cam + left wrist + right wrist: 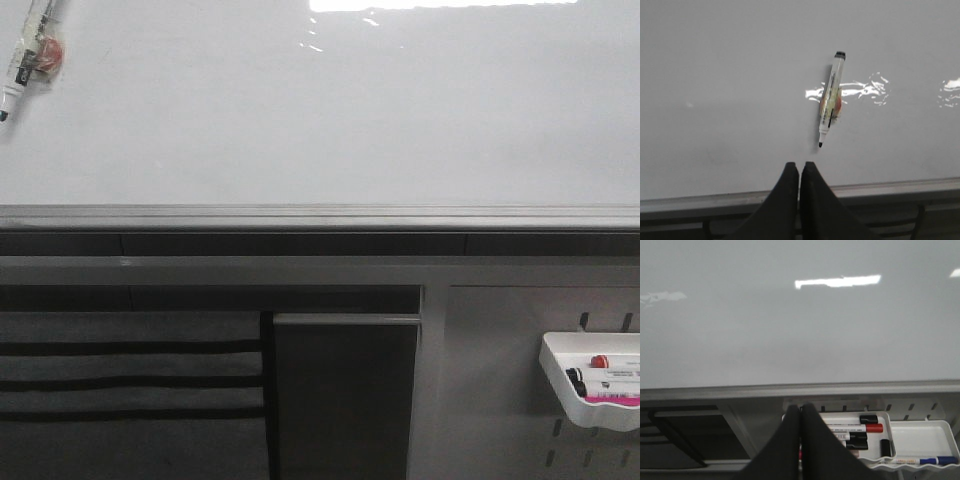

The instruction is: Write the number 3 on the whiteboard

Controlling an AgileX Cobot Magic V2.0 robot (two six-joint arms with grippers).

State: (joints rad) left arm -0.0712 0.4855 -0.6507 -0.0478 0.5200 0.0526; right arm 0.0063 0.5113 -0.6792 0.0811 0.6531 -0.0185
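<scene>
While the whiteboard (300,110) fills most of both wrist views, it carries no drawn mark that can be seen; its white surface shows only glare patches and a grey edge rail (320,216) along its near side. One marker (830,97) lies on the board, uncapped, its black tip pointing toward the rail; in the front view it sits at the far left corner (24,55). Two white trays hang on the grey pegboard panel (500,380) below the board, at the right. The right wrist view shows both trays: several markers with black and red caps in one, and a single blue-capped marker (925,460) in the other; an exact count cannot be made.

Left gripper (799,170): fingers pressed together, holding nothing, tips over the board just inside the rail, apart from the marker's tip.

Right gripper (800,412): fingers pressed together, holding nothing, positioned over the tray area below the rail, off the board.
</scene>
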